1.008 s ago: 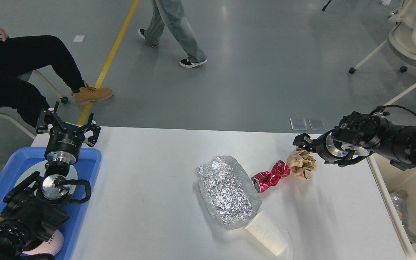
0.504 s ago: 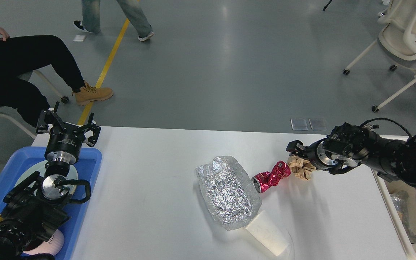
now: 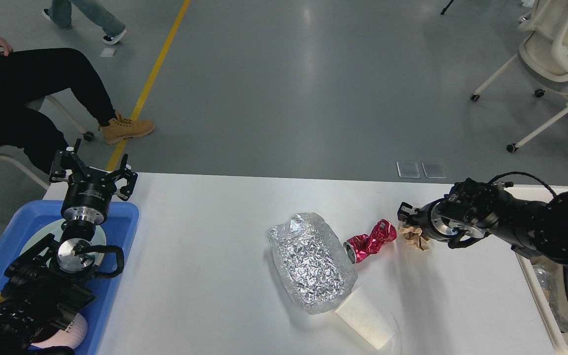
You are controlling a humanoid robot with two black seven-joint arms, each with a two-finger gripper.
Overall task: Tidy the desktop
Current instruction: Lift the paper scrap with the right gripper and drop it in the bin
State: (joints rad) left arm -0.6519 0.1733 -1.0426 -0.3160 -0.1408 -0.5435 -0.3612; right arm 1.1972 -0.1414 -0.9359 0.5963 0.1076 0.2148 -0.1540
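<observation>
The white desktop [image 3: 205, 246] carries a crumpled silver foil bag [image 3: 311, 261], a crushed red can [image 3: 370, 240], a brown crumpled paper ball [image 3: 414, 239] and a white paper cup [image 3: 365, 318] lying on its side. My right gripper [image 3: 405, 217] is low over the paper ball and hides most of it. Its fingers are dark and seen end-on, so I cannot tell if they grip the paper. My left gripper [image 3: 91, 172] is open and empty above the far end of the blue tray [image 3: 126, 217].
The blue tray at the left holds a pale plate [image 3: 32, 241] and a pink cup [image 3: 72, 333]. A cream bin [image 3: 540, 291] stands off the table's right edge. A seated person [image 3: 27, 93] is at the far left, white chairs [image 3: 560, 54] at the far right.
My right gripper has moved down and nearer onto the brown paper ball, which now shows less. The walking person has gone off to the left. My left arm has not moved.
</observation>
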